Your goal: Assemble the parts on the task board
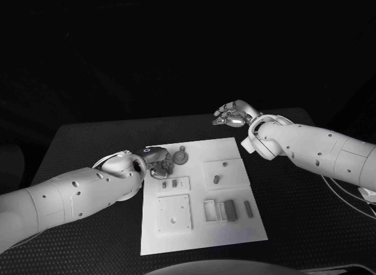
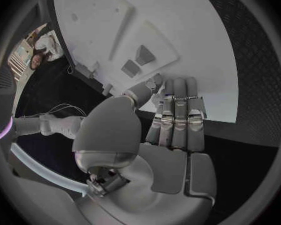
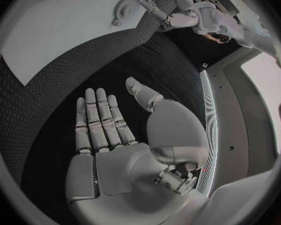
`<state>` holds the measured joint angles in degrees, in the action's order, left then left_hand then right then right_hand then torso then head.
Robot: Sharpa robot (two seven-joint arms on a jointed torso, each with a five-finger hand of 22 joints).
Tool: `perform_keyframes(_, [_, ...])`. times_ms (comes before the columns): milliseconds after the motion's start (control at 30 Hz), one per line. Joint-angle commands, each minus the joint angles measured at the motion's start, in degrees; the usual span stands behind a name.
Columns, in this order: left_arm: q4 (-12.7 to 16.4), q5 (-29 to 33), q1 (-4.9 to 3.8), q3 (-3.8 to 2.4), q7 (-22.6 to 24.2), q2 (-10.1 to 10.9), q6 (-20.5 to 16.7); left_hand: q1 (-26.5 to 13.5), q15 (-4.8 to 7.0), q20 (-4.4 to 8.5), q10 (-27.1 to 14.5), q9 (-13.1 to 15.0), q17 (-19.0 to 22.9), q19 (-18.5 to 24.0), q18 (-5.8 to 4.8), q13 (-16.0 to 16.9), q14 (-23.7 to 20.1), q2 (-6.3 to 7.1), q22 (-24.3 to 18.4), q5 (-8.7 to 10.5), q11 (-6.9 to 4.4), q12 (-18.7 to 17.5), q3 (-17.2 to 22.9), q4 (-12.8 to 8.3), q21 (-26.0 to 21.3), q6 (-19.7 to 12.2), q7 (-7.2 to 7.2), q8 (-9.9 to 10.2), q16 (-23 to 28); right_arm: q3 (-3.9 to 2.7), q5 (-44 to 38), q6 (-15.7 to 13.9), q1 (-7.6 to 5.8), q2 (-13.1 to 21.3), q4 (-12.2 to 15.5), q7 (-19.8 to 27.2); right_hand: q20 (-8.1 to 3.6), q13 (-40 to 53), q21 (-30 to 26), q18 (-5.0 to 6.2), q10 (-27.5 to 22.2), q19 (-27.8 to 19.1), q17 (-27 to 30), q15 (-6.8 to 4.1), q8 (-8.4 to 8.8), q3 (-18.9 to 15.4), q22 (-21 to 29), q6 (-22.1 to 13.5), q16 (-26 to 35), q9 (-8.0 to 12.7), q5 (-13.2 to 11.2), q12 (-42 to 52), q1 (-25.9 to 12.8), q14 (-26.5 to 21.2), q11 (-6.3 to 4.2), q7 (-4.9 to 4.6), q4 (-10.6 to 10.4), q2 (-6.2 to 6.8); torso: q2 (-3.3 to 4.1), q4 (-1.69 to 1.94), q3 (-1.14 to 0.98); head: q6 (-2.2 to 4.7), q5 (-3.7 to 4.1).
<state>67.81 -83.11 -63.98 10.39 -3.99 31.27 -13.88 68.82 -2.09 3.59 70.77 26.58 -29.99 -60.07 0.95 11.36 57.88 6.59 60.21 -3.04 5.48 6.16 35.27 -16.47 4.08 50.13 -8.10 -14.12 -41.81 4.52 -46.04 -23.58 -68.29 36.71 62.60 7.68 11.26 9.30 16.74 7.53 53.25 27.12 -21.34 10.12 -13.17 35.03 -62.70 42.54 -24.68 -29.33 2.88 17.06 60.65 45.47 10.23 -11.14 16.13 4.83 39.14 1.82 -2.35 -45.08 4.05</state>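
Here left hand [image 1: 157, 160] empty over task board [image 1: 238, 229] near round part [image 1: 180, 155]; right hand [image 1: 234, 113] open, off-board.

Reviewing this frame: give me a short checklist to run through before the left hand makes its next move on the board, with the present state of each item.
1. Left hand over the task board, at its left edge: ok.
2. Left hand free of any part: cannot tell; in the left wrist view its fingers lie straight together and nothing shows in them, but the fingertips are hard to read.
3. Right hand open and empty: ok, fingers spread over the black table.
4. Right hand clear of the board: ok, it hangs beyond the far right corner.
5. Round part beside the left hand, seated or loose: cannot tell.
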Motion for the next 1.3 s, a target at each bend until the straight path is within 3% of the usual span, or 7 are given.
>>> perform_keyframes(33, [-0.4,0.1,0.38,0.30,-1.5,0.3,0.3,0.0,-0.16,-0.09,-0.6,-0.3,-0.4,0.8,-0.55,-0.1,-0.8,0.71,-0.2,0.04,0.45,-0.5,-0.6,0.0,-0.3,-1.7,0.30,0.7,0.5,-0.03,-0.3,0.3,0.06,0.1,0.1,0.3,0.35,-0.2,-0.5,-0.57,0.4,-0.3,0.1,0.47,-0.27,-0.4,-0.1,-0.6,0.5,0.1,0.0,-0.4,0.0,-0.3,0.03,-2.09,-0.1,0.58,-0.01,0.02,0.03,0.08,-0.01])
perform_keyframes(533, [-0.3,0.1,0.37,0.24,-2.0,1.4,-0.3,0.4,-0.65,-0.58,-1.3,-0.3,-1.6,1.8,-0.48,0.0,-1.7,1.37,-0.5,0.07,0.82,-1.2,-1.2,0.1,-0.3,-4.1,0.15,1.3,1.4,-0.03,-4.6,3.1,0.56,1.9,2.0,-0.5,0.28,-0.9,-0.6,-0.57,0.5,-0.2,0.0,0.62,-0.54,-0.4,-0.7,-0.4,0.6,0.3,0.0,-0.5,0.5,0.1,0.07,-2.00,0.0,0.60,0.00,-0.04,0.07,0.50,-0.13])
perform_keyframes(700, [0.4,2.5,0.20,-0.13,-2.2,4.0,-1.2,0.7,-0.54,-0.54,-0.8,0.4,-2.3,1.6,-0.30,0.3,-1.4,1.03,-0.5,0.07,0.63,-1.0,-1.1,0.2,-0.1,-2.3,-0.19,-0.1,1.5,-0.03,-13.7,9.4,0.56,4.2,3.6,-1.9,-0.13,-1.0,0.2,0.35,2.9,2.4,-0.9,-0.67,-2.30,0.0,-1.3,2.4,-1.0,0.0,0.0,0.7,1.9,3.3,-0.87,-0.91,0.4,0.33,-0.07,0.01,0.05,1.17,0.04])
perform_keyframes(833, [1.1,5.5,-1.34,-1.02,-2.6,5.3,-1.1,0.2,0.03,-0.09,0.8,1.1,-3.4,0.3,-0.03,0.9,-0.1,0.01,-0.1,0.08,-0.13,0.0,-0.9,0.8,0.5,0.4,-1.92,-1.9,1.0,-0.01,-22.5,14.1,0.57,6.1,5.4,-3.0,-0.19,-0.9,0.1,0.93,5.9,4.1,-1.6,-1.49,-4.05,0.3,-1.2,5.4,-1.6,-0.6,0.0,2.0,3.2,4.6,-2.33,0.61,0.5,0.48,-0.12,0.02,0.07,1.75,1.05])
perform_keyframes(933, [2.0,14.5,-3.31,-1.04,-2.6,6.6,-1.1,-1.0,0.16,0.03,0.9,1.3,-3.8,0.0,-0.09,1.1,0.1,-0.24,0.0,0.09,-0.21,0.3,-1.0,1.8,0.4,0.9,-1.76,-2.5,1.1,0.01,-27.6,15.4,0.58,7.5,6.9,-3.5,-0.17,-0.9,-0.2,1.08,7.5,4.5,-2.0,-1.60,-4.64,0.3,-1.1,6.6,-1.7,-0.7,0.0,2.2,3.7,4.9,-2.96,1.27,0.5,0.61,-0.24,0.16,0.15,2.10,1.44])
perform_keyframes(1067, [2.5,36.5,-5.85,-1.14,-0.8,8.3,-2.5,-1.8,0.07,0.00,0.4,1.3,-4.0,0.1,-0.22,1.2,-0.1,-0.38,0.0,0.11,-0.05,0.2,-1.0,2.3,0.2,0.9,-1.70,-2.7,1.5,0.03,-34.4,15.1,0.98,8.8,8.9,-4.2,-0.31,-1.4,0.0,1.95,8.4,7.1,-3.1,-2.72,-4.64,0.3,-1.0,7.1,-2.8,-0.5,0.0,1.5,4.5,7.1,-3.12,1.40,0.5,1.00,-0.36,0.16,0.19,2.47,1.57])
perform_keyframes(1300, [4.2,55.3,-7.62,-1.28,6.7,11.7,-1.7,-3.0,-0.76,-0.63,-1.8,1.2,-4.1,1.8,-0.53,1.0,-1.6,-0.20,-0.4,0.11,0.87,-0.5,-1.7,2.4,-0.4,0.0,-1.97,-2.9,3.3,0.26,-46.2,15.1,2.36,10.6,12.8,-5.8,-0.31,-2.0,-0.3,2.86,9.9,9.8,-4.5,-3.67,-4.76,0.1,-0.7,7.9,-3.4,-0.3,0.0,0.7,4.7,9.0,-3.43,1.64,0.4,1.83,-0.29,0.06,0.17,3.03,1.31])
